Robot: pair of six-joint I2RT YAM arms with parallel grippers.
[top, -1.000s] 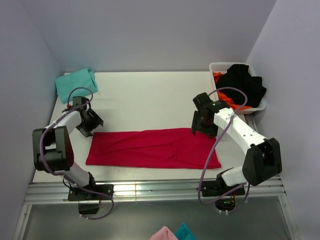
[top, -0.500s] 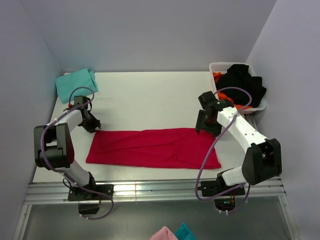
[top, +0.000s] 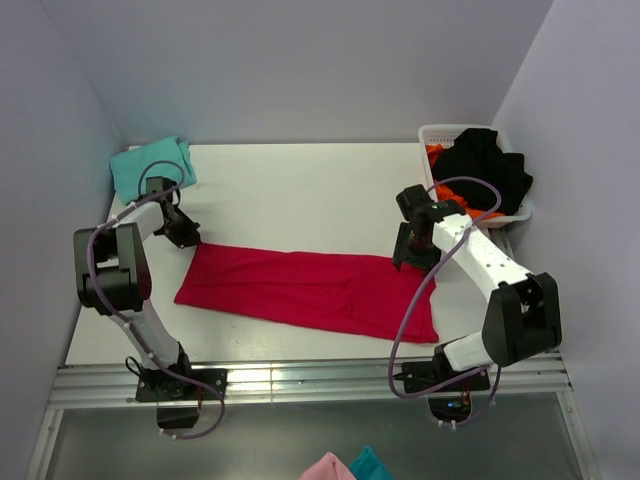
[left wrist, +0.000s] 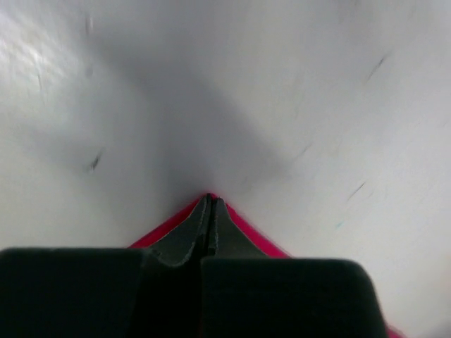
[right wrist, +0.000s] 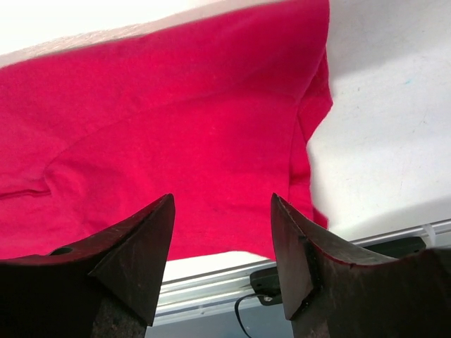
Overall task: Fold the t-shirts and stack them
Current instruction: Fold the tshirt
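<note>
The crimson t-shirt [top: 310, 290] lies as a long folded strip across the near half of the table, slanted, with its left end farther back. My left gripper [top: 186, 236] is shut on the strip's far left corner; in the left wrist view red cloth [left wrist: 257, 236] shows on both sides of the closed left gripper tips [left wrist: 210, 201]. My right gripper [top: 408, 258] hangs open over the strip's far right corner. The right wrist view looks down on the red cloth [right wrist: 176, 127], and the right gripper [right wrist: 222, 201] holds nothing. A folded teal t-shirt [top: 150, 165] rests at the back left corner.
A white basket [top: 430, 135] at the back right holds black cloth [top: 485, 170] and something orange. The table's metal front rail [top: 300, 380] runs just beyond the shirt's near edge. Walls stand close on the left, back and right.
My left gripper closed on the red shirt's far left corner and moved back, dragging that end so the strip now lies slanted. The right gripper narrowed a little and stayed put.
</note>
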